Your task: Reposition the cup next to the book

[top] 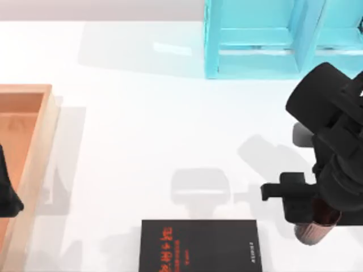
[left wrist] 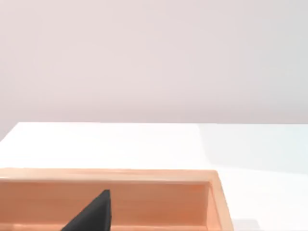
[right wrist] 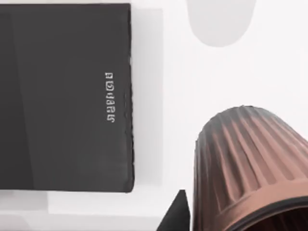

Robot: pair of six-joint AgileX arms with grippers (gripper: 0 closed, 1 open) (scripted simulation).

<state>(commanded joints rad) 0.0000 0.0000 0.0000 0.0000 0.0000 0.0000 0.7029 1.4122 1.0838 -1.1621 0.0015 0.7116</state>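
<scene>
The terracotta ribbed cup [top: 315,228] hangs at the right of the table, held from above by my right gripper [top: 319,215], which is shut on it. In the right wrist view the cup [right wrist: 250,168] looms close, one black fingertip [right wrist: 178,214] beside it, and its grey shadow falls well apart from it on the table. The black book [top: 198,246] with red-orange lettering lies flat at the front centre, left of the cup with a strip of white table between them. The book [right wrist: 62,96] also shows its small line of white text. My left gripper [top: 7,195] is parked over the tray at the far left.
A long orange-brown wooden tray [top: 39,147] lies along the left edge, and its wall [left wrist: 144,175] shows in the left wrist view. A light-blue open shelf unit [top: 266,39] stands at the back right. White table [top: 159,130] spreads between them.
</scene>
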